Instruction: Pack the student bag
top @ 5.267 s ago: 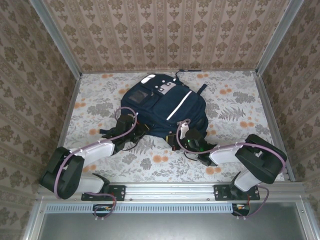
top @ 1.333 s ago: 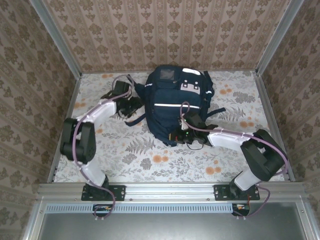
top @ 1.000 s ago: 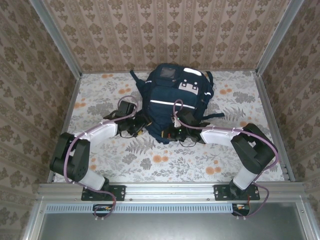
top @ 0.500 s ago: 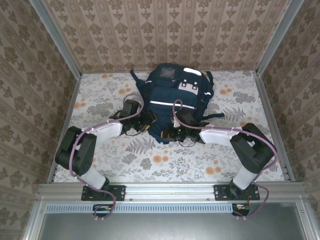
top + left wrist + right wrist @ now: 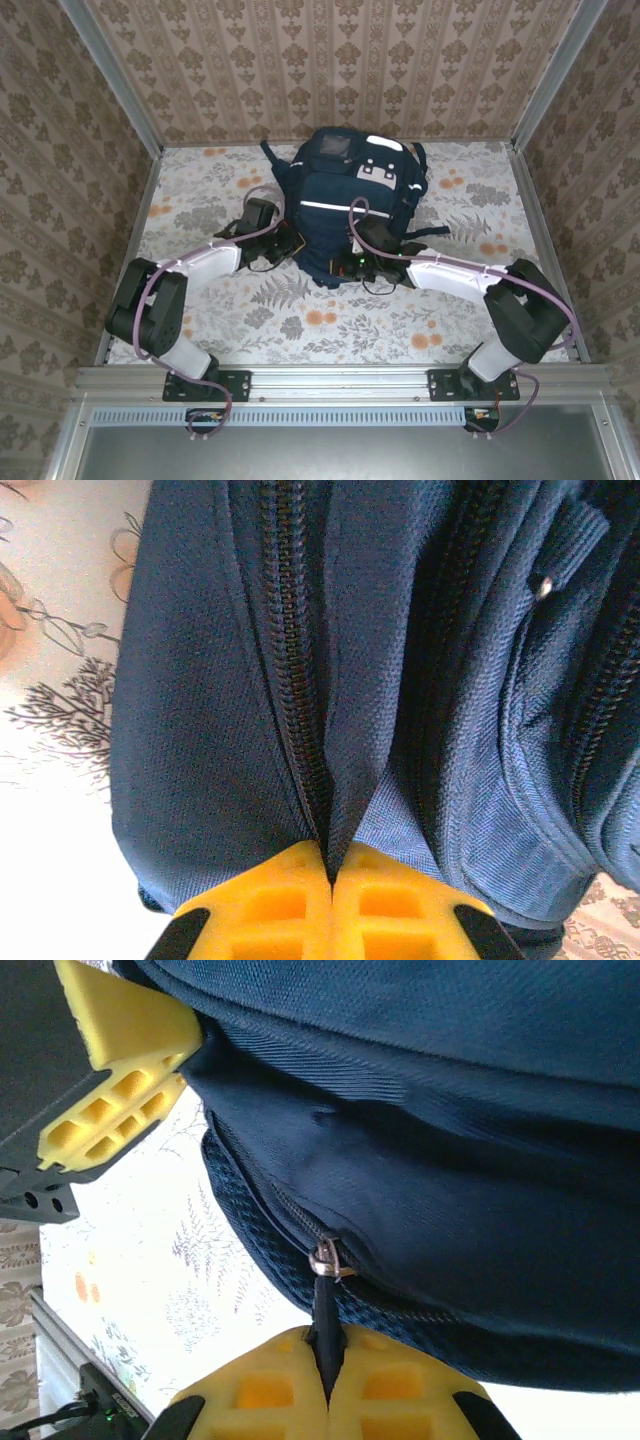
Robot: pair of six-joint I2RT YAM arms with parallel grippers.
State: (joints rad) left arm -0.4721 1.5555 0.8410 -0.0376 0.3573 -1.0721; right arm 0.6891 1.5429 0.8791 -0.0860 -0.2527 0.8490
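Note:
The student bag (image 5: 352,200), navy with white stripes and a grey buckle patch, lies at the back middle of the table, its near end towards me. My left gripper (image 5: 296,243) is at the bag's near left edge. In the left wrist view it (image 5: 331,868) is shut on a fold of the bag's fabric (image 5: 345,780) beside a black zipper line (image 5: 290,660). My right gripper (image 5: 346,266) is at the near end. It (image 5: 326,1365) is shut on the dark pull tab (image 5: 324,1320) hanging from a silver zipper slider (image 5: 326,1258). The left gripper's yellow fingers (image 5: 120,1060) show close by.
The floral table top (image 5: 200,210) is fenced by patterned walls (image 5: 330,60) at the back and both sides. A metal rail (image 5: 340,383) runs along the near edge. A dark strap (image 5: 430,231) sticks out from the bag's right side.
The bag was turned and pushed towards the back wall. My left gripper came in from the left to the bag's near edge and shut on its fabric. The right gripper stayed shut on the pull tab.

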